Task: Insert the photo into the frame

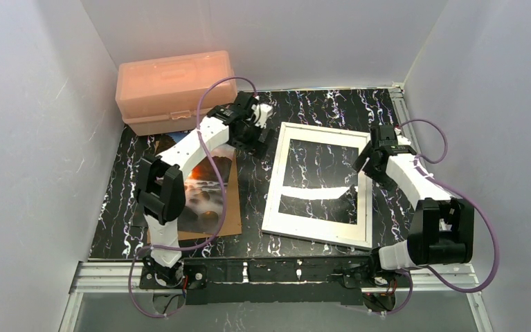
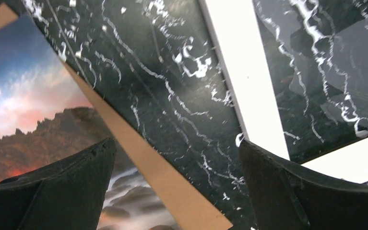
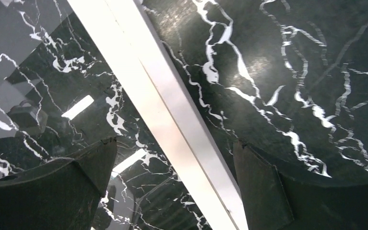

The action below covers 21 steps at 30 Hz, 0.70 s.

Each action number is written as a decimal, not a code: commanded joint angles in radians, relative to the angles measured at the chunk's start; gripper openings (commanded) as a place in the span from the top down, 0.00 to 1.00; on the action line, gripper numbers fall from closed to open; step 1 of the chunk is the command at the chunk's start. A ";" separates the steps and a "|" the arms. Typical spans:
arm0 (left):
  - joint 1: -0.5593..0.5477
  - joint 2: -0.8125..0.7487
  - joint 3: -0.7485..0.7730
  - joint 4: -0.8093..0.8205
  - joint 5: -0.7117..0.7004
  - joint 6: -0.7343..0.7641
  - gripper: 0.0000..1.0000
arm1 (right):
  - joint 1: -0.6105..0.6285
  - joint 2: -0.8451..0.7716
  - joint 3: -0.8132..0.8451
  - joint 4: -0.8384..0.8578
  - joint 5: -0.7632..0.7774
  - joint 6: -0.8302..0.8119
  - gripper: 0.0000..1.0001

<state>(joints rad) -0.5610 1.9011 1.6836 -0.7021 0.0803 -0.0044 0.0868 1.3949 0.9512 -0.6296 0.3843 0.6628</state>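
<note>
Photo: glossy rectangular sunset-seascape print (image 2: pixel 23 96), picture side up on a plain brown cardboard backing board (image 2: pixel 143 163), left of the frame and apart from it.
Frame: thin white rectangular picture frame with a clear pane (image 1: pixel 316 232), flat on the black white-veined bench (image 1: pixel 252 194); opening unfilled.
Handling: judged light, thin, floppy and slick-faced, easily creased or smudged; best taken at a free edge or corner.
Left claw (image 2: pixel 177 148): jaws wide apart, gripping nothing, over bare bench between board and the frame's left rail.
Right claw (image 3: pixel 174 148): jaws wide apart, empty, above the frame's right rail.
</note>
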 commanded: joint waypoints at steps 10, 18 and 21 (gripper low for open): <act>0.250 -0.262 -0.108 -0.207 0.160 0.152 0.02 | -0.239 0.033 -0.174 0.376 -0.501 -0.026 0.01; 0.441 -0.367 -0.176 -0.313 0.189 0.257 0.02 | -0.256 0.075 -0.180 0.504 -0.645 -0.004 0.01; 0.545 -0.390 -0.207 -0.343 0.216 0.298 0.02 | -0.256 0.110 -0.170 0.549 -0.699 0.019 0.01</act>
<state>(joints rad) -0.1261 1.5623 1.5150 -0.9501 0.2455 0.2146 -0.1646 1.4734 0.7719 -0.2123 -0.1837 0.6445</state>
